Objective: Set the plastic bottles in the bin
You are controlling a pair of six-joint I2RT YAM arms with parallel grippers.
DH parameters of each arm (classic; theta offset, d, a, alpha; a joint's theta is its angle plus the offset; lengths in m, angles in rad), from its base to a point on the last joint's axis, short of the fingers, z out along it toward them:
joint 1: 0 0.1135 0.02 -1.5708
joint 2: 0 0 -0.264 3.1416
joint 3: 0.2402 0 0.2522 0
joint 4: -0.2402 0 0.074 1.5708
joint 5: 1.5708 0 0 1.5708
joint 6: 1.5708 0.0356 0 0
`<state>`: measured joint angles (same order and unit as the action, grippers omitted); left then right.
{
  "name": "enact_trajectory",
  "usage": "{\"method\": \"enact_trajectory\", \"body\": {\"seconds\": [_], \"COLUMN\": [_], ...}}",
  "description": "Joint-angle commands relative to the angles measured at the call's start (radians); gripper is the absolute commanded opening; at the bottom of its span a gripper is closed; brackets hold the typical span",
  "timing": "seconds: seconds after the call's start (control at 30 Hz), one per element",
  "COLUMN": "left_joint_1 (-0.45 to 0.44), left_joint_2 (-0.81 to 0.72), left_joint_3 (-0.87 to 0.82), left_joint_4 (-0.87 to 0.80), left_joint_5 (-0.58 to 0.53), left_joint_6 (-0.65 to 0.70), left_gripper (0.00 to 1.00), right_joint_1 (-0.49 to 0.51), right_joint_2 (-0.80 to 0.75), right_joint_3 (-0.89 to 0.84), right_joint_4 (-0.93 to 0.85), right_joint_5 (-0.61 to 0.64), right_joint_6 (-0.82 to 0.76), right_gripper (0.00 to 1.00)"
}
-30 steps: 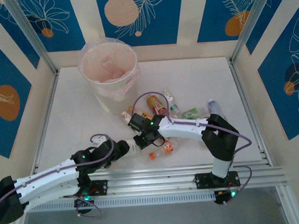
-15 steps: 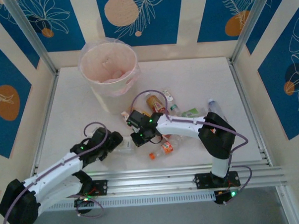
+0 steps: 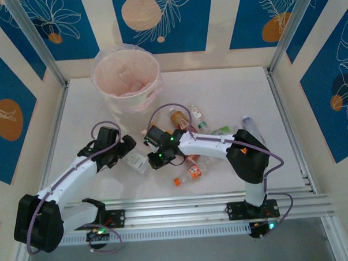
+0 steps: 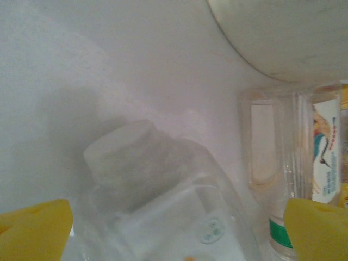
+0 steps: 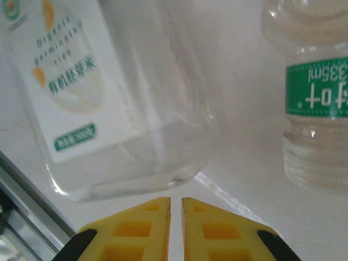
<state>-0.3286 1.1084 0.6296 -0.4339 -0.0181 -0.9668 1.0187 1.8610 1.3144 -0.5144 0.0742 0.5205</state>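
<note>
Plastic bottles [image 3: 188, 133] lie in a loose cluster on the white table [image 3: 230, 87], to the right of the bin [image 3: 126, 112], which stands upright at the far left with its pinkish bag liner folded over the rim. Among the cluster, an orange-capped bottle [image 3: 187, 175] lies nearest the arms and a green-labelled bottle [image 3: 223, 130] lies further right. The left gripper [image 3: 128, 147] reaches in just below the bin with its yellow fingers spread wide. In its wrist view a clear bottle with a whitish cap [image 4: 157, 190] lies on its side between those fingers, not clamped. A second clear bottle [image 4: 283, 163] lies just beyond, beside the bin's base. The right gripper [image 3: 154, 161] hovers at the cluster's left edge, its jaws pressed together on nothing. Its wrist view shows a white-labelled bottle [image 5: 103, 109] and a green-banded bottle [image 5: 315, 103] just ahead of the fingertips.
</note>
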Motion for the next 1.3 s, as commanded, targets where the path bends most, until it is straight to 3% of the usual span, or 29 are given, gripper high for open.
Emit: {"method": "enact_trajectory", "body": {"seconds": [0.0,0.3,0.53,0.7,1.0,1.27], "left_joint_1": [0.021,0.006,-0.192,-0.317,-0.382,-0.391], "left_joint_2": [0.003,-0.021,-0.044,0.042,0.112,0.180], "left_joint_3": [0.022,0.115,0.214,0.225,0.211,0.174], "left_joint_4": [-0.095,-0.305,-0.457,-0.441,-0.391,-0.320], "left_joint_5": [0.018,-0.036,-0.272,-0.323,-0.375,-0.390], "left_joint_6": [0.041,-0.032,-0.266,-0.418,-0.550,-0.633], "left_gripper": [0.99,0.99,0.99,1.00,1.00,1.00], "right_joint_1": [0.002,-0.008,-0.039,-0.074,-0.160,-0.186], "right_joint_2": [-0.002,-0.036,-0.139,-0.244,-0.433,-0.459], "right_joint_3": [0.032,0.024,-0.049,-0.113,-0.231,-0.274], "right_joint_4": [0.001,-0.015,0.004,-0.017,-0.036,-0.001], "right_joint_5": [-0.013,0.004,0.042,0.108,0.233,0.222], "right_joint_6": [0.022,0.018,0.031,0.030,0.010,0.026], "right_gripper": [0.14,0.14,0.22,0.53,1.00,0.99]}}
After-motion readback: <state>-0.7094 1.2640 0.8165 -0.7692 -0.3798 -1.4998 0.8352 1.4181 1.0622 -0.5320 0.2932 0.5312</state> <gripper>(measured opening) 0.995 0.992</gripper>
